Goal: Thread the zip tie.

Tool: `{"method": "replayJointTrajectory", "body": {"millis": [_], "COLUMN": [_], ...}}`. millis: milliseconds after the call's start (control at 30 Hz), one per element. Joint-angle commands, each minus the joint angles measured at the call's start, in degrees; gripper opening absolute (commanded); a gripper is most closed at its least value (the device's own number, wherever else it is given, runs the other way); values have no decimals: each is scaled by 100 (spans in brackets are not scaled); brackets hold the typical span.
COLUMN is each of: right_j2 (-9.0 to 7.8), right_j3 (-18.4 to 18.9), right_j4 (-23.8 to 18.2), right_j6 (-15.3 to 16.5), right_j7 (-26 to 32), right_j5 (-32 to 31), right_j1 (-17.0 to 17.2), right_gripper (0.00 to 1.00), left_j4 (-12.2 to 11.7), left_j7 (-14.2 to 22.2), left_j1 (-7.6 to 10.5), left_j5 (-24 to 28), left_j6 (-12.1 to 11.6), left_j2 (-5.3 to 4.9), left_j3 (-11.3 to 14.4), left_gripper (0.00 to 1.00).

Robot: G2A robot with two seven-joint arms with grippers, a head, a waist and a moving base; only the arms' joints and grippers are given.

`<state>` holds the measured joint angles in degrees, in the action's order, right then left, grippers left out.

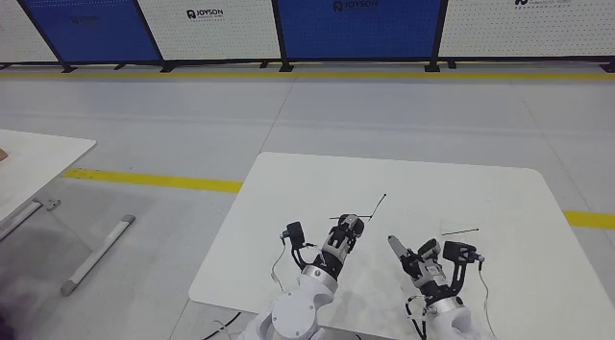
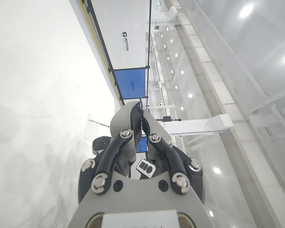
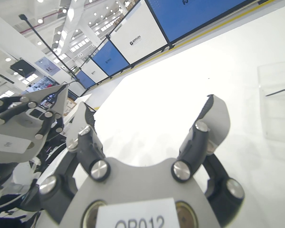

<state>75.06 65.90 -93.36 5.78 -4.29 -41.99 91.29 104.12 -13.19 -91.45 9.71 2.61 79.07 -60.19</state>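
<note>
Right jaws sit nearest, over the near part of the white worktop [image 1: 317, 186], spread wide with nothing between them. Just beside them, on the robot's left, the left jaws are pressed together on a thin black zip tie [image 1: 370, 207], pinching it near one end. The rest of the strap runs out past the tips and slants up and away, off the worktop. Its far end looks slightly thicker in the right wrist view, which I take for the head, though it is too small to be sure. Farther right, a second zip tie [image 1: 461, 231] lies flat on what looks like a clear tray [image 3: 270, 119], apart from both arms. I judge the pick-up done and the threading itself not yet begun, since no loop is formed. The next move calls for the open right jaws to take the free end. Both arms must then bend the strap round and line the tail up squarely with the head's slot, which is fine work with a springy strap.
</note>
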Motion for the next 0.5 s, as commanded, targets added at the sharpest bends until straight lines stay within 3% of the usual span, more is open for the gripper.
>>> {"method": "replayJointTrajectory", "body": {"millis": [0,100,200,267,467], "right_j2": [-1,-7,-49,-61,-50], "right_j3": [4,-7,-48,-47,-47], "right_j4": [-3,16,61,52,24], "right_j6": [-12,11,70,-90,-221], "right_j7": [15,84,418,352,203], "right_j5": [9,-83,-710,-1084,-1111], "right_j1": [-1,-15,-91,-90,-64], "right_gripper": [100,100,100,100,100], "left_j4": [-1,-9,-19,-26,-29], "left_j7": [2,44,94,117,116], "left_j1": [1,11,15,18,18], "left_j5": [-3,-9,-57,-46,-33], "left_j6": [3,-5,-6,-2,0], "left_j2": [0,0,2,4,5], "left_j3": [0,16,61,76,75], "left_gripper": [0,0,0,0,0]}}
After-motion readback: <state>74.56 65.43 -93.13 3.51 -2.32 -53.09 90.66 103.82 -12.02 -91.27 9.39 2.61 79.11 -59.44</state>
